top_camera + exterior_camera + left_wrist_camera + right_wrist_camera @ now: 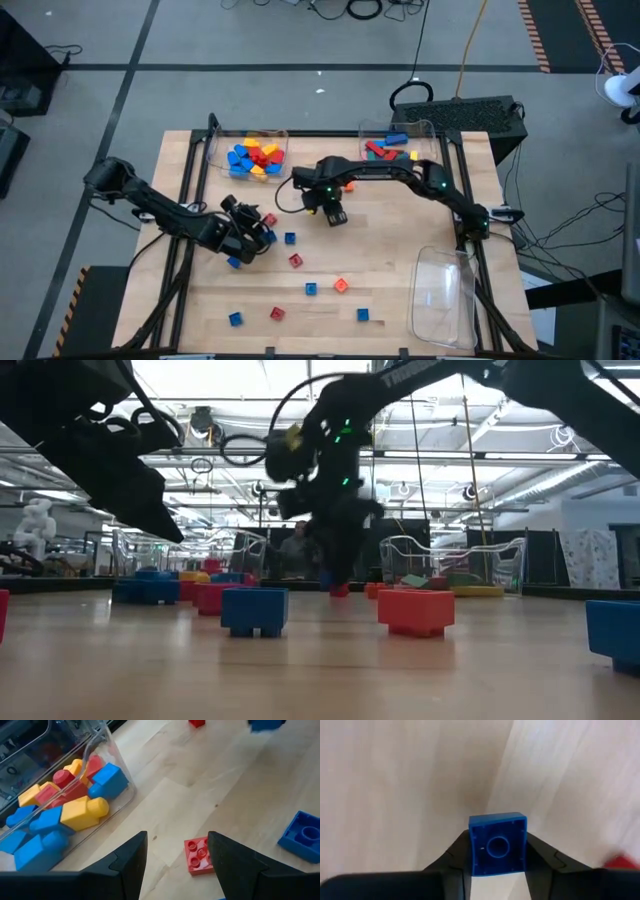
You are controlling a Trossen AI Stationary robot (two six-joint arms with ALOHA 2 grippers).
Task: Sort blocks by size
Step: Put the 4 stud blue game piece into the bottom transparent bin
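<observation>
Blue brick (498, 844) pinched in my right gripper (498, 865), hollow underside toward wrist camera, lifted off surface (400, 250) for carrying to tray. Left gripper (177, 852) wide over small red brick (199, 855) beside tray of bigger blocks (60, 805). Loose blocks scattered near front edge; destination tray unclear.

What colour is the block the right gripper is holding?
Blue. The block sits in the right gripper, clearest in the right wrist view.

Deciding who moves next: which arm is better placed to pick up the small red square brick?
Left. Its open left gripper hangs over the small red square brick; the right gripper already holds a blue square brick.
</observation>
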